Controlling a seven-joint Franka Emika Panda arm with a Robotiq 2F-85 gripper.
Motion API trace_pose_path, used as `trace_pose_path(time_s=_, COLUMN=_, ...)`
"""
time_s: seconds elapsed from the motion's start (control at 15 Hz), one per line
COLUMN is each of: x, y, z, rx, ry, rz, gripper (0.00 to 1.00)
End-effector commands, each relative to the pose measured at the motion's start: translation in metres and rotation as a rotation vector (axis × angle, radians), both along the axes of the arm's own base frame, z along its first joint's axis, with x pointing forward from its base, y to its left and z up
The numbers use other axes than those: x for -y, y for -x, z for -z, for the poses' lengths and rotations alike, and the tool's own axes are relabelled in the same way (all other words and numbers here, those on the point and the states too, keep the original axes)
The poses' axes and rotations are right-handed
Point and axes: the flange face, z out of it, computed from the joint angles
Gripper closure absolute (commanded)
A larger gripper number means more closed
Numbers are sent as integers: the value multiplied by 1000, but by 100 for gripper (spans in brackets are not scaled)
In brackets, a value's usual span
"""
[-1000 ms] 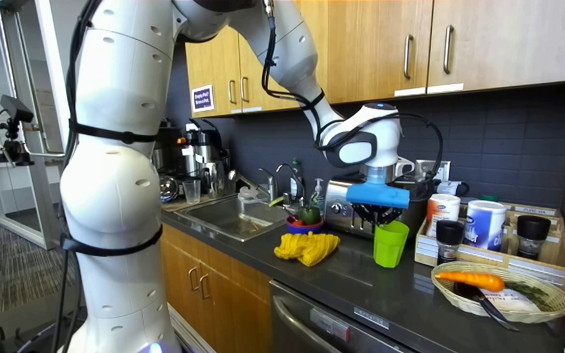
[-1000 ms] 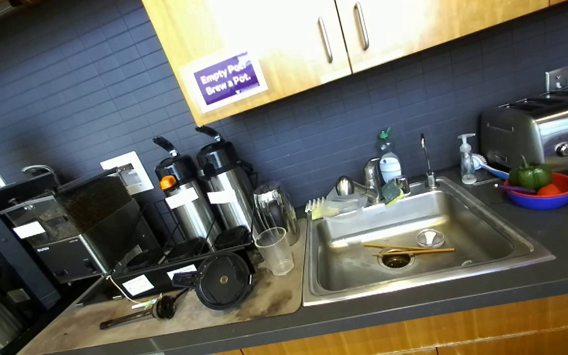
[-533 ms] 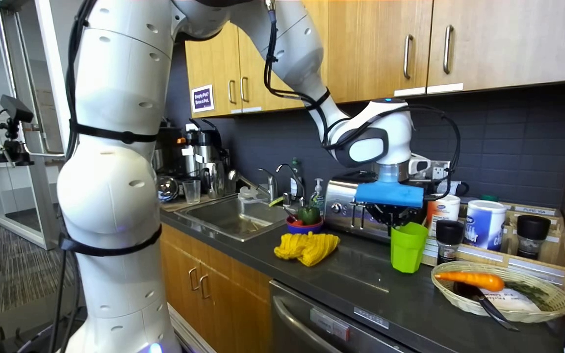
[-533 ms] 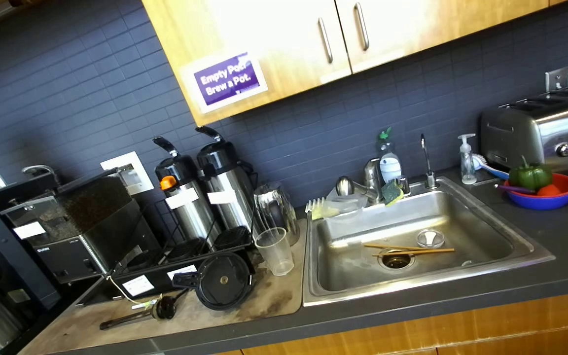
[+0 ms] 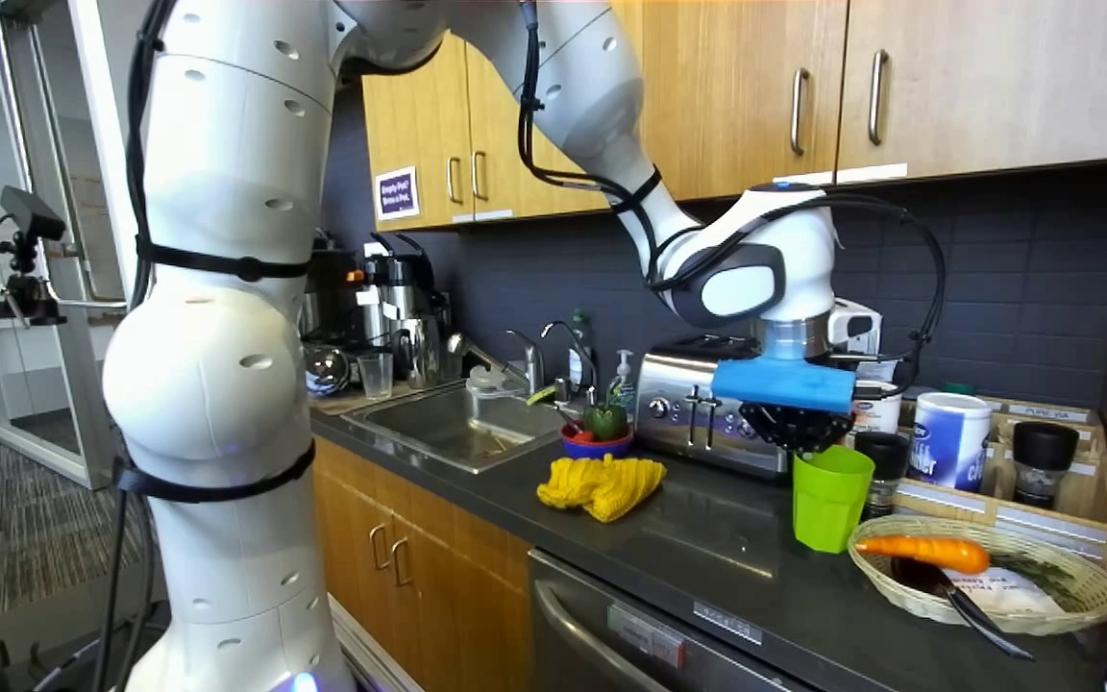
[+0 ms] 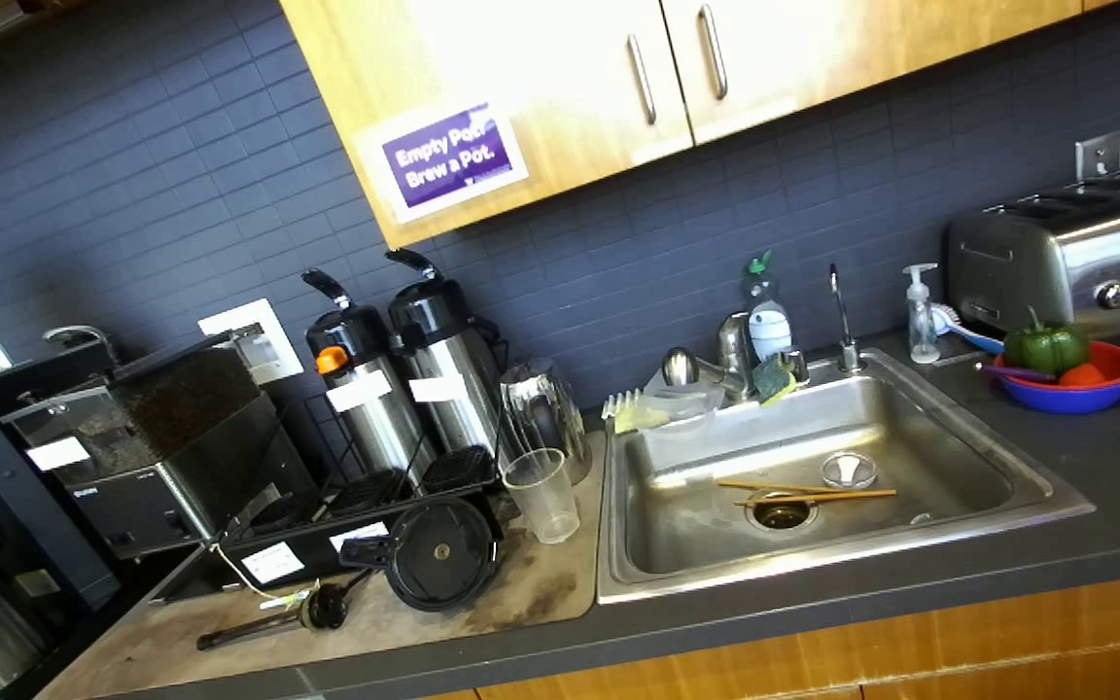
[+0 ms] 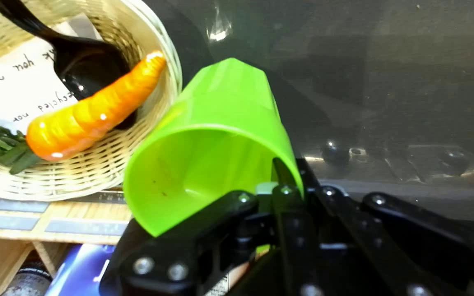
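My gripper (image 7: 293,174) is shut on the rim of a bright green cup (image 7: 224,102), one finger inside the wall and one outside. In an exterior view the cup (image 5: 832,500) hangs below the black fingers, slightly tilted, its mouth upward. Whether its base touches the counter, I cannot tell. Close beside it lies a wicker basket (image 5: 1072,615), whose rim (image 7: 173,61) borders the cup in the wrist view. An orange carrot (image 7: 97,111), a black spoon (image 7: 89,65), a written note (image 7: 19,82) and green sprigs lie in the basket. The cup's far side is partly hidden.
Behind the cup stand a wooden organizer (image 5: 1005,509) with canisters and black-lidded jars, and a steel toaster (image 5: 669,404). A yellow cloth (image 5: 602,485) lies on the counter, near a bowl (image 6: 1070,397) with a green pepper. Further along is the sink (image 6: 910,467).
In an exterior view the arm has carried the green cup rightward and toward the camera, up to the basket. The basket and the spoon in it have shifted slightly right. The grip stays shut.
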Motion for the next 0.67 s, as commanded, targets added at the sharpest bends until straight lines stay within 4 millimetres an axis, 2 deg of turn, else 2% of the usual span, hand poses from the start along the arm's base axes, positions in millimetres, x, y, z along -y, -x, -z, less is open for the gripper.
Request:
trace_pose_path(time_s=0.0, x=-1, y=15, z=-7, rx=-1, ry=1, rz=28, gripper=99)
trace_pose_path(time_s=0.6, x=-7, y=32, z=6, rx=-27, ry=-28, rz=51, gripper=99)
